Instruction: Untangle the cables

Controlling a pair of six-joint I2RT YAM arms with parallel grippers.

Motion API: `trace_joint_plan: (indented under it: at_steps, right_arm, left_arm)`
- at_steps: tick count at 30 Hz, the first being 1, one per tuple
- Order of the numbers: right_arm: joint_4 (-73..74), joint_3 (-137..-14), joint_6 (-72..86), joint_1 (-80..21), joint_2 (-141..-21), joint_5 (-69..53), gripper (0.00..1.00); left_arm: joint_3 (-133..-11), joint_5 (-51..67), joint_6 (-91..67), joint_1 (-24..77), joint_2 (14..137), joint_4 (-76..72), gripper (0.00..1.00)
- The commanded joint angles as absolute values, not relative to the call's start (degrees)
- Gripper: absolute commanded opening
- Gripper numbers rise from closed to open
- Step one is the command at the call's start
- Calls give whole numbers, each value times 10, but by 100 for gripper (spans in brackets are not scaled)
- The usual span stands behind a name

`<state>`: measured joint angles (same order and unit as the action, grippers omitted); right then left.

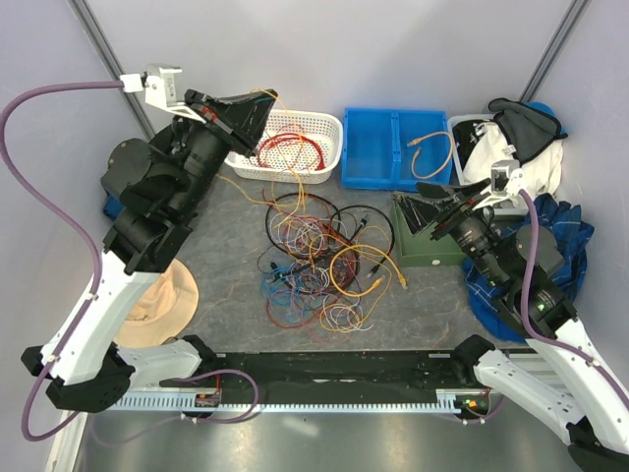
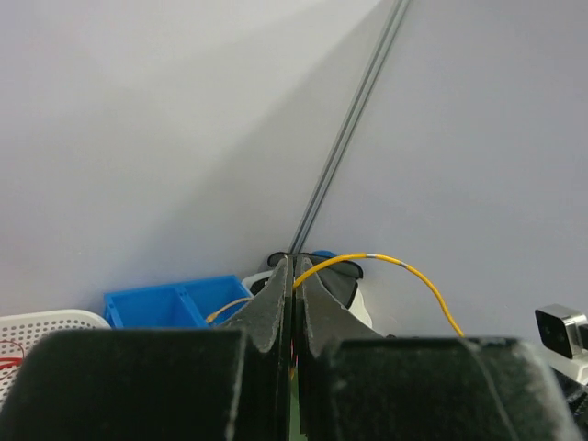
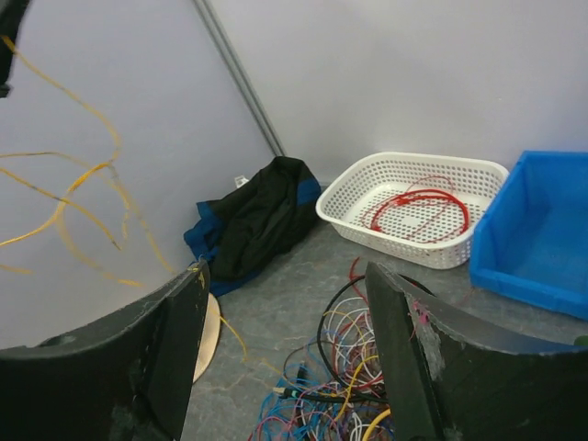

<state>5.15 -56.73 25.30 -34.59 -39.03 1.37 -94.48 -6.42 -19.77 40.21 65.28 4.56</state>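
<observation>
A tangle of cables (image 1: 319,261) in red, yellow, black, blue, white and purple lies in the table's middle; it also shows low in the right wrist view (image 3: 344,381). My left gripper (image 1: 263,123) is raised over the white basket (image 1: 329,147) and is shut on a thin yellow cable (image 2: 386,262), which arcs out from between its fingertips (image 2: 296,266) and hangs toward the pile. Red cables (image 1: 290,149) lie coiled in the basket. My right gripper (image 1: 413,211) is open and empty, held right of the pile.
A blue bin (image 1: 393,147) behind holds an orange cable (image 1: 430,152). A green box (image 1: 428,241) sits under the right gripper. A tan hat (image 1: 162,300) lies at left, dark cloth (image 3: 253,220) behind it, and cloth and bags (image 1: 526,147) at right.
</observation>
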Motion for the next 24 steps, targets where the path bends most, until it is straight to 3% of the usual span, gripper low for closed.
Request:
trace_joint_plan:
  at_steps: [1, 24]
  right_arm:
    - [11, -592, 260, -345, -395, -55, 77]
    - [-68, -753, 283, -346, -598, -173, 79]
  left_arm:
    - [-941, -44, -192, 400, 669, 47, 2]
    - [-896, 51, -233, 400, 725, 98, 2]
